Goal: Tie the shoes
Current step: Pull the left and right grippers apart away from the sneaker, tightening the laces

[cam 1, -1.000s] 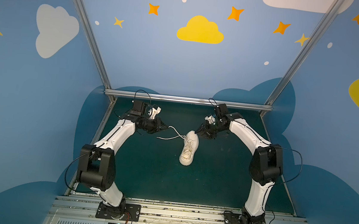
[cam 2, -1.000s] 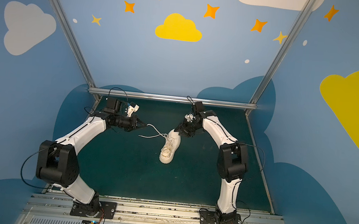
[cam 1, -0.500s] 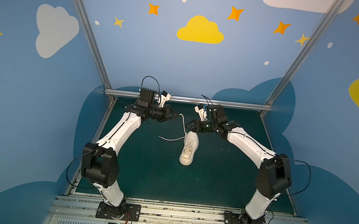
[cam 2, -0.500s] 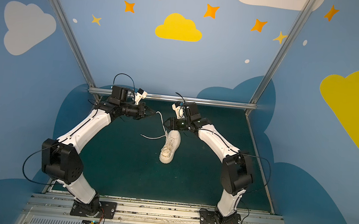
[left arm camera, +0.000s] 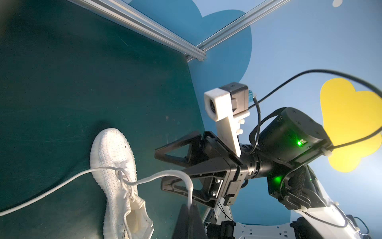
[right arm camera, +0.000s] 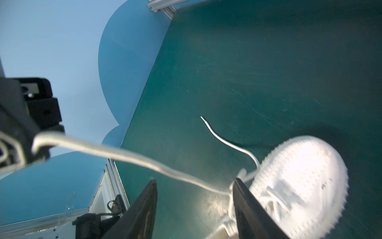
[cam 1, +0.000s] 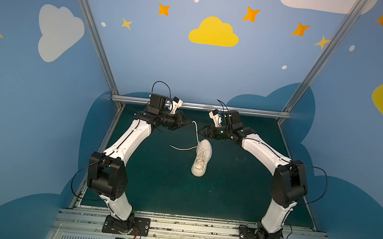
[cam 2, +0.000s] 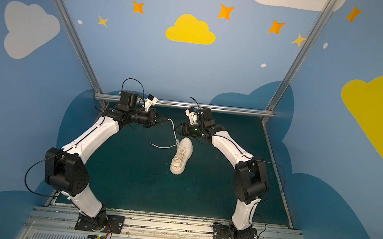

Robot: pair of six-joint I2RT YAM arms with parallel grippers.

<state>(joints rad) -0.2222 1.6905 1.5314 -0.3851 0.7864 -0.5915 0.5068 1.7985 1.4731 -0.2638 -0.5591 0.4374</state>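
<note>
Pinching a lace (cam 1: 196,133), the left pincer (cam 1: 188,122) hovers near the sneaker (cam 1: 201,158).

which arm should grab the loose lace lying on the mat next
Right, probably. The right gripper is open and empty by the shoe; the left gripper is shut on the other lace, holding it raised.
</note>
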